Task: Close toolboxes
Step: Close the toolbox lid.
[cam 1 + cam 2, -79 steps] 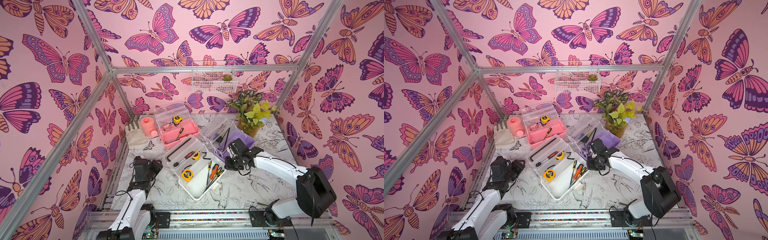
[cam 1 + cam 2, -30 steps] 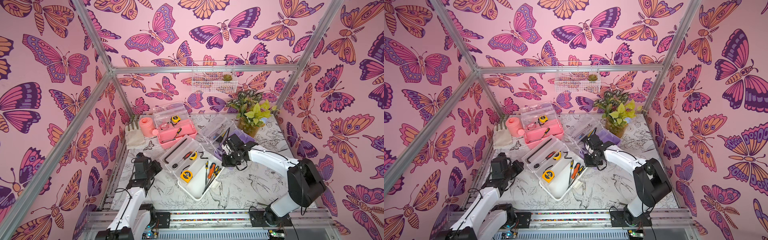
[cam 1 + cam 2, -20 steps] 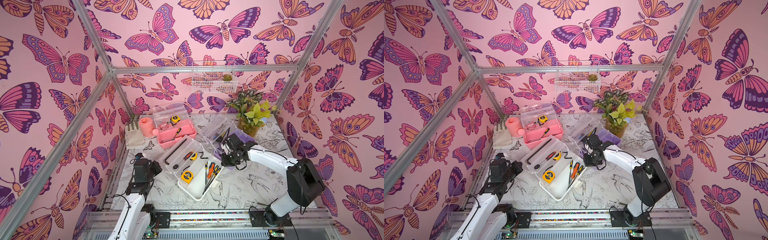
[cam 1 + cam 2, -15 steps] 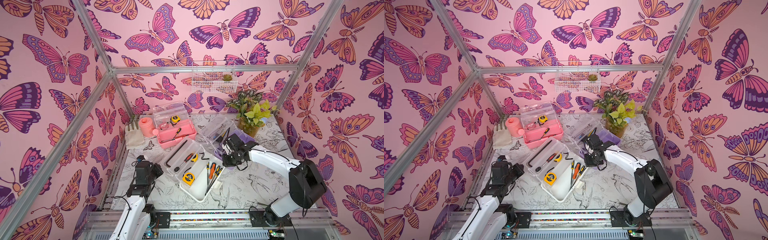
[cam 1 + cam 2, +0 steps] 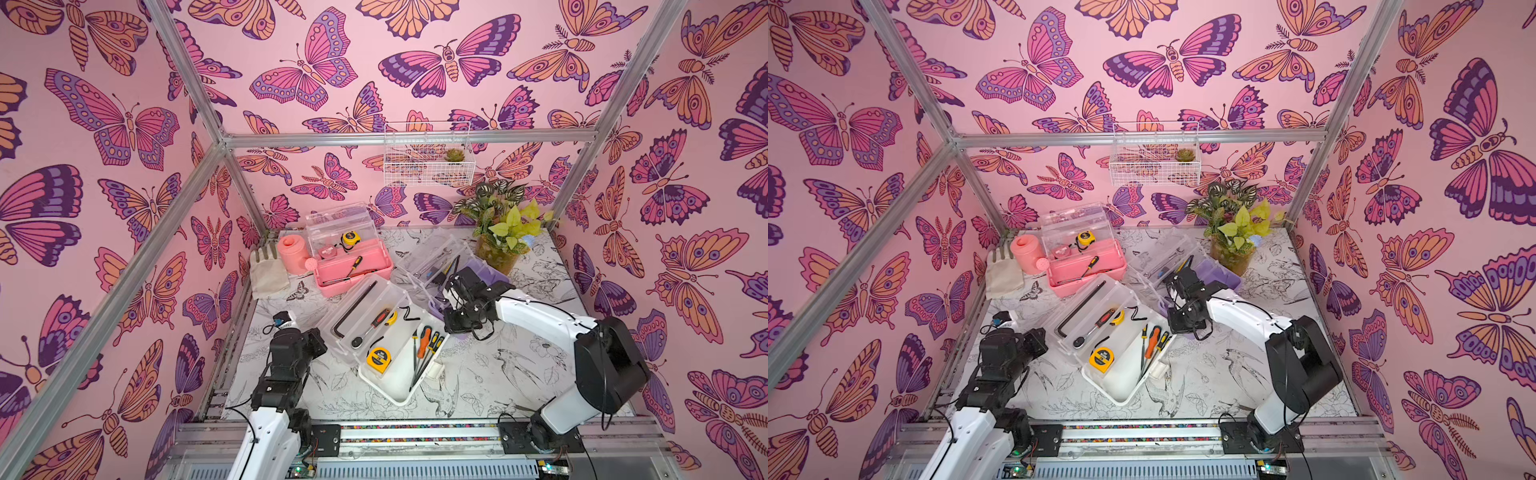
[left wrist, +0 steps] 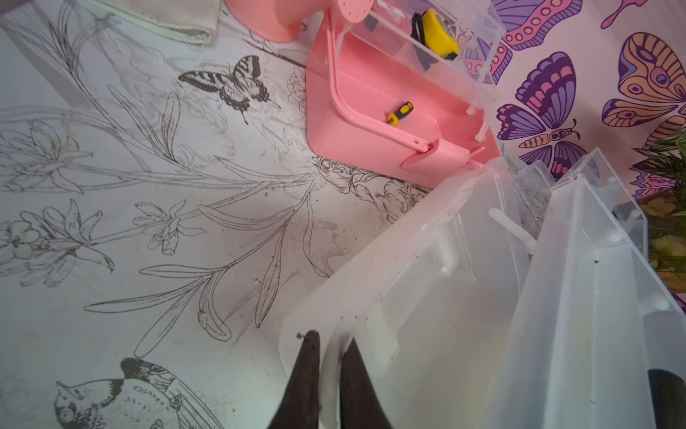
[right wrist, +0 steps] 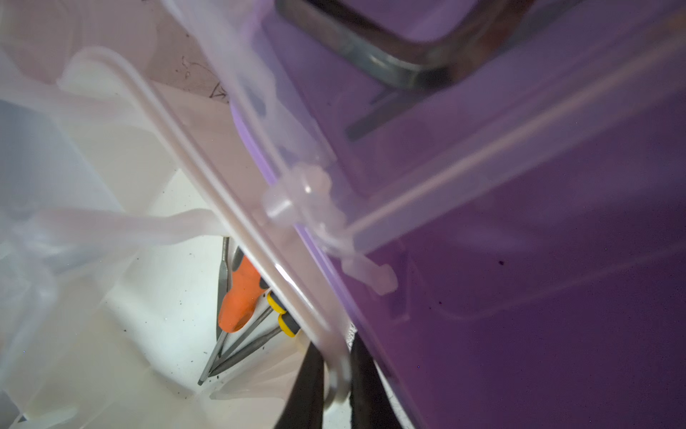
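R gripper point(image 7: 336, 356) has edged toward 9 o'clock, pinching handle point(image 7: 219, 193) of white toolbox point(image 5: 395, 382), mid-table. L gripper point(image 6: 331, 340) narrow at its clear lid point(image 6: 389, 289), 9 o'clock side. Risk: tug drags box, lid stays open.

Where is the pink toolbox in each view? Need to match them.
Top view: pink toolbox, at the back beside the watering can.
Top view: pink toolbox, same spot.
Left wrist: pink toolbox, beyond the clear lid.
Right wrist: not in it.
Shared landmark: yellow tape measure in its lid.
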